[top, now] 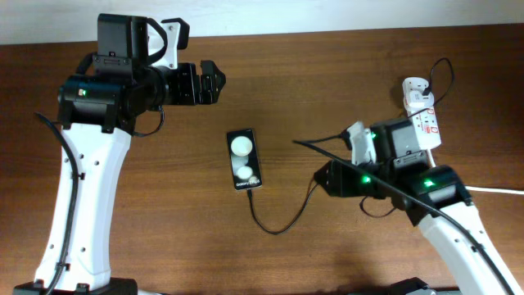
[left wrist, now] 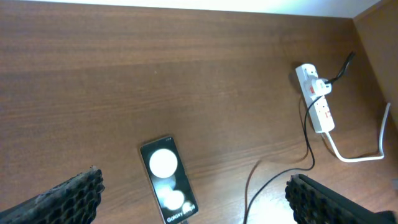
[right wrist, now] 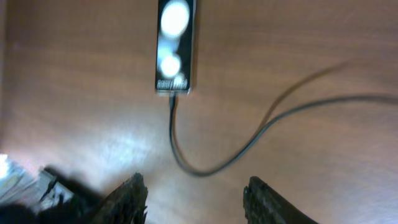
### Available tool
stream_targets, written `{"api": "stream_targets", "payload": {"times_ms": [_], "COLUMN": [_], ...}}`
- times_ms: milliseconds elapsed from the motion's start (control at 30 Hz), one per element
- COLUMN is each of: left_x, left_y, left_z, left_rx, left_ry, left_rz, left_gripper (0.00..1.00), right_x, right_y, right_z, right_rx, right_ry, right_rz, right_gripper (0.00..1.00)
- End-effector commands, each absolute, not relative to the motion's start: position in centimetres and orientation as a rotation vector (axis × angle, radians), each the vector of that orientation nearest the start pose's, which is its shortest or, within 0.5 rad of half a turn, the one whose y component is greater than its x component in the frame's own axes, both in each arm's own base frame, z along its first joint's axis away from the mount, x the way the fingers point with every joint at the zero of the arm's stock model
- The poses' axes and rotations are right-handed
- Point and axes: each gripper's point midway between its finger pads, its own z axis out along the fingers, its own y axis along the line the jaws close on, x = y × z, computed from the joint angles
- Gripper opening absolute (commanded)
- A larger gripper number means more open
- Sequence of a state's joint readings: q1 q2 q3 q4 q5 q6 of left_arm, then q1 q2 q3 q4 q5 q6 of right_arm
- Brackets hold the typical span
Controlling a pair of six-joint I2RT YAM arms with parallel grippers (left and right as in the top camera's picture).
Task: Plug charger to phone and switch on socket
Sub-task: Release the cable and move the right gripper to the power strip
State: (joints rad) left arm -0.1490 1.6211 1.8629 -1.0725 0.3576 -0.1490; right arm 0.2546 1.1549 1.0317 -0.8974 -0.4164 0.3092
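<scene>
While charger (right wrist: 171, 121) tip meets phone (right wrist: 175, 46) end, left gripper (top: 211, 82), right gripper (right wrist: 194, 183) spread apart — both empty.

I log a glossy black phone (top: 244, 159) with two white spots on its screen, a black charger (right wrist: 171, 124), a white socket (top: 425, 119) marked red, and a brown wood-grain worktop (top: 327, 74).

centre: phone (top: 244, 159) on table (top: 327, 74); near end: charger (right wrist: 172, 124) touching phone, curving right | far right: socket (top: 424, 115), well apart from phone
</scene>
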Motion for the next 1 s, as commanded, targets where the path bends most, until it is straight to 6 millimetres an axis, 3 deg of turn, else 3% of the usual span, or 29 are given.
{"api": "stream_targets", "payload": {"times_ms": [0, 133, 300, 433, 567, 633, 800, 967], "left_x": [40.0, 40.0, 40.0, 40.0, 40.0, 40.0, 40.0, 40.0], "left_y": [-11.9, -11.9, -11.9, -11.9, -11.9, -11.9, -11.9, -11.9], "left_z": [33.0, 33.0, 33.0, 33.0, 33.0, 33.0, 33.0, 33.0], "left_rx": [0.177, 0.177, 0.177, 0.177, 0.177, 0.177, 0.177, 0.177], "left_ry": [2.376, 2.376, 2.376, 2.376, 2.377, 2.376, 2.377, 2.377], "left_rz": [-0.554, -0.554, -0.554, -0.554, -0.554, -0.554, -0.554, -0.554], "left_gripper": [0.99, 0.99, 0.99, 0.99, 0.99, 0.99, 0.99, 0.99], "right_x": [27.6, 27.7, 28.0, 29.5, 31.8, 32.7, 35.8, 39.1], "right_y": [11.7, 8.0, 1.9, -2.3, -6.7, -8.6, -12.3, -16.2], "right_z": [22.6, 26.0, 26.3, 24.8, 20.8, 19.7, 19.3, 20.7], "right_rx": [-0.062, 0.026, 0.259, 0.422, 0.627, 0.685, 0.788, 0.849], "right_ry": [2.555, 2.535, 2.518, 2.517, 2.548, 2.537, 2.393, 2.3], "right_rz": [0.563, 0.487, 0.431, 0.489, 0.61, 0.615, 0.645, 0.624], "right_gripper": [0.54, 0.54, 0.52, 0.3, 0.1, 0.07, 0.04, 0.04]}}
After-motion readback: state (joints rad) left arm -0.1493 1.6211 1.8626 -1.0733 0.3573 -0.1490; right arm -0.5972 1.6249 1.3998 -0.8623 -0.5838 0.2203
